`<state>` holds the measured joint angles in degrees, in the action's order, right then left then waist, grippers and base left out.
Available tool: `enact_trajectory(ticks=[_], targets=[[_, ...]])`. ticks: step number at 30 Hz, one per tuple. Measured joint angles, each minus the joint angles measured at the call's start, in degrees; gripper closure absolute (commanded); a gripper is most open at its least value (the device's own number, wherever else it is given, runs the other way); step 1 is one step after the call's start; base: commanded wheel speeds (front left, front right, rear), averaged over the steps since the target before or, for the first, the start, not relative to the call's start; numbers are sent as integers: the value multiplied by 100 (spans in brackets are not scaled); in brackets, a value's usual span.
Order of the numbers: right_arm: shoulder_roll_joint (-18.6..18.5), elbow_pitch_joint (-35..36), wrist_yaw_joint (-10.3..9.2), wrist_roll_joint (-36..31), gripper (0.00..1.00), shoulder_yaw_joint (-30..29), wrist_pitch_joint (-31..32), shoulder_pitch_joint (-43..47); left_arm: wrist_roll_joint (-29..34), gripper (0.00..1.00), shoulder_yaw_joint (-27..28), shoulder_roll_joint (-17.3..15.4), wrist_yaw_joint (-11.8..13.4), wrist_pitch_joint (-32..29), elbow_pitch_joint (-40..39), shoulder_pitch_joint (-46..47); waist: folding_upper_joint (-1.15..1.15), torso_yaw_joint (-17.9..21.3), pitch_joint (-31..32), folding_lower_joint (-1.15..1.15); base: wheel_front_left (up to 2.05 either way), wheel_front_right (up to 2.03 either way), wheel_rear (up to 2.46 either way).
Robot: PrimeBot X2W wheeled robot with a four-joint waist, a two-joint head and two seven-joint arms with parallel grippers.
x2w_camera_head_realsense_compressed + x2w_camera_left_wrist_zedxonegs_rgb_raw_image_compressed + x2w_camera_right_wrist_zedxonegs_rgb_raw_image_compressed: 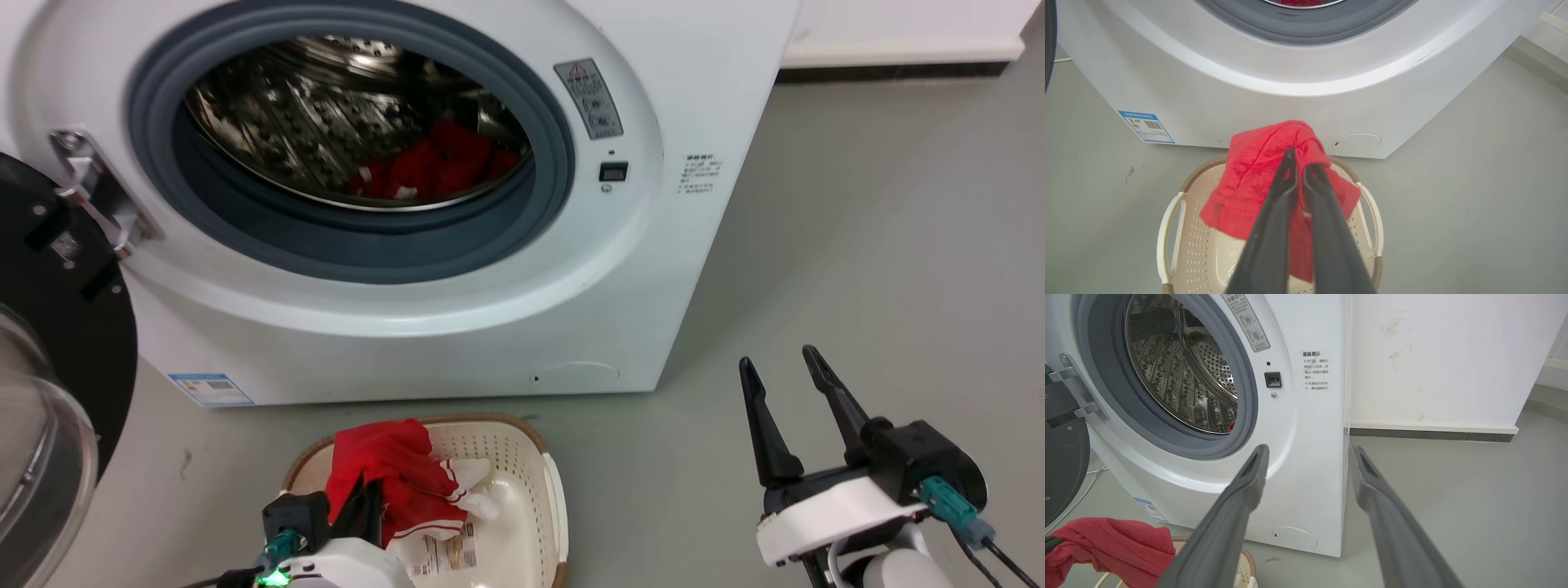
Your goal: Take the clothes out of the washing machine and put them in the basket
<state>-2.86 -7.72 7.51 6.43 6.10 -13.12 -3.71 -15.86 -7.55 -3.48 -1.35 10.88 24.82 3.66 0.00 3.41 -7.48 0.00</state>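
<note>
**One garment at the basket, more to fetch**

Our left gripper (pixel 1298 157) is clamped on a red garment (pixel 1249 175) over the basket (pixel 1167 228), not yet released. Our right gripper (pixel 776 358) hangs spread, empty. More red clothes (pixel 433 163) lie in the washer (pixel 490 327).

The white washing machine (pixel 457 327) stands on the grey floor with its black-framed glass door (pixel 65 327) swung open to the left. Low in the shiny perforated drum (pixel 302 122) lies a bunch of red clothes (pixel 437 163). The basket (pixel 535 465), cream with a brown rim, sits on the floor just before the machine's front. Over it hangs a red garment (pixel 1257 171), pinched between the closed fingers of the left hand (pixel 1298 161). A white piece (pixel 465 478) with red-striped trim rests in the basket against it.
</note>
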Motion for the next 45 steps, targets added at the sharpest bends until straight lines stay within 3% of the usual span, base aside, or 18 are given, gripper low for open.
enact_trajectory(ticks=[7, 14, 31, 38, 39, 40, 41, 42, 45], targets=[[-2, -21, 0, 15, 0, 127, -48, -357, -46, 100, 34, -5, -55, 240, 1742, 825, 0, 82, -525, 1, 0, 0, 0], [-2, -12, 0, 58, 0, 269, -101, -754, -36, 100, 94, -73, -66, 392, 2899, 1722, 0, 211, -1176, 1, 0, 0, 0], [-2, -63, 0, 116, 0, 482, -183, -1463, -86, 100, 632, -258, 216, 419, 3702, 2490, 0, 596, -2681, 1, 0, 0, 0], [-2, -47, 0, 134, 0, 505, -193, -1568, -102, 100, 751, -250, 271, 419, 3929, 2590, 0, 708, -2930, 1, 0, 0, 0], [-2, -69, 0, 132, 0, 503, -194, -1568, -102, 71, 753, -237, 248, 419, 3961, 2590, 0, 708, -2898, 1, 0, 0, 0], [-2, -97, 0, 121, 0, 500, -196, -1564, -101, 50, 750, -224, 229, 419, 4000, 2588, 0, 702, -2855, 1, 0, 0, 0], [-2, -125, 0, 112, 0, 492, -196, -1562, -102, 6, 753, -207, 198, 419, 4029, 2579, 0, 693, -2799, 1, 0, 0, 0], [-1, -154, 0, 108, 0, 488, -196, -1551, -104, 0, 758, -196, 171, 419, 4060, 2565, 0, 683, -2731, 1, 0, 0, 0], [-1, -230, 0, 60, 0, 459, -197, -1447, -144, 0, 782, -153, 88, 419, 4125, 2463, 0, 652, -2471, 1, 0, 0, 0]])
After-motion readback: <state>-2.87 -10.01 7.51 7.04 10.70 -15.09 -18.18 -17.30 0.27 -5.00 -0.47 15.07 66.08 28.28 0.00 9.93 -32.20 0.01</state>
